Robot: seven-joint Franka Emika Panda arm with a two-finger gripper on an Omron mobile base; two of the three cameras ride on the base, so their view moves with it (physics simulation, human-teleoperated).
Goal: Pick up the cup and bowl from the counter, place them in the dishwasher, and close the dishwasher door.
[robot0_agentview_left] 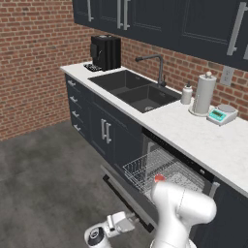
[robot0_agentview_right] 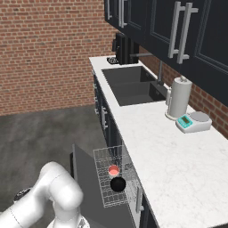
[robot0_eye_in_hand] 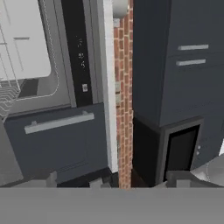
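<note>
Cup (robot0_agentview_right: pixel 114 170) and bowl (robot0_agentview_right: pixel 118 184) are sitting in the dishwasher (robot0_agentview_left: pixel 164 169) rack; pincer (robot0_agentview_left: pixel 127 224), jaws apparently spread, is hanging low beside the dishwasher door (robot0_agentview_right: pixel 87 178). Pushing off-centre risks slipping off its edge.

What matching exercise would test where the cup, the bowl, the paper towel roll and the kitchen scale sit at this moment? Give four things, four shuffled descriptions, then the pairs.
Things:
1. cup
2. bowl
3. paper towel roll
4. kitchen scale

Descriptions:
A. black, in the pulled-out rack of the dishwasher, nearer the camera
B. flat, with a teal front, on the counter
C. pink-red inside, in the rack, just beyond the black item
D. tall, white, upright beside the sink

Pairs: 1-C, 2-A, 3-D, 4-B
</note>
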